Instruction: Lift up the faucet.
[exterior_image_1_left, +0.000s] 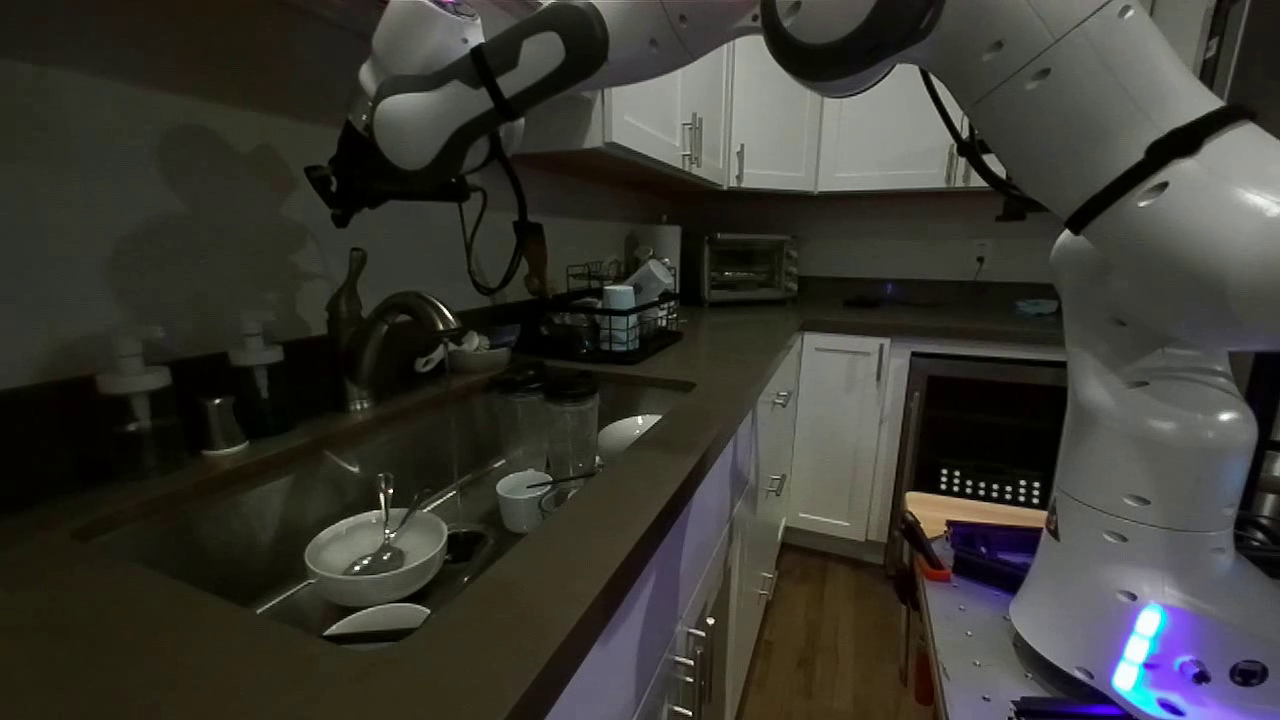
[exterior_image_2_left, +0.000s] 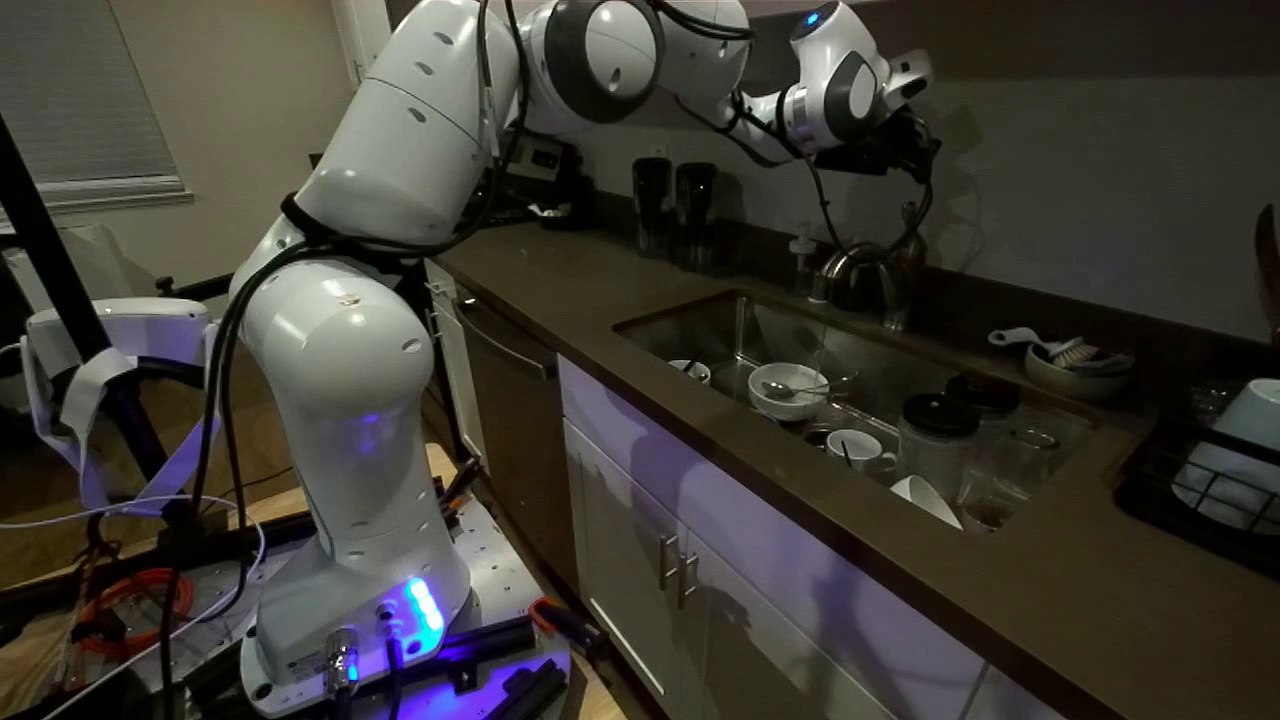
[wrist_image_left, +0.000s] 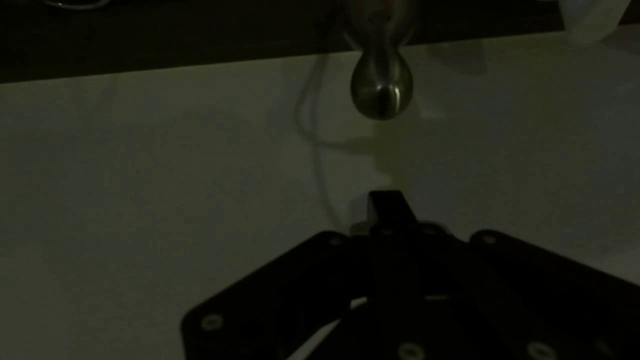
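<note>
The faucet (exterior_image_1_left: 372, 350) stands behind the sink with its arched spout over the basin. Its lever handle (exterior_image_1_left: 346, 295) points upward. A thin streak like running water falls from the spout in both exterior views. The faucet also shows in an exterior view (exterior_image_2_left: 855, 262), partly behind hanging cables. In the dark wrist view the rounded metal tip of the lever (wrist_image_left: 382, 87) is at the top centre. My gripper (wrist_image_left: 385, 210) is shut with nothing seen between its fingers. In an exterior view the gripper (exterior_image_1_left: 328, 195) is above the lever, apart from it, near the wall.
The sink (exterior_image_2_left: 740, 305) holds a white bowl (exterior_image_1_left: 375, 545), a white mug (exterior_image_1_left: 522, 500) and clear containers (exterior_image_2_left: 935, 440). White-capped dispensers (exterior_image_1_left: 135, 385) stand beside the faucet. A bowl with a brush (exterior_image_2_left: 1075, 370) and a dish rack (exterior_image_1_left: 600, 330) are on the other side.
</note>
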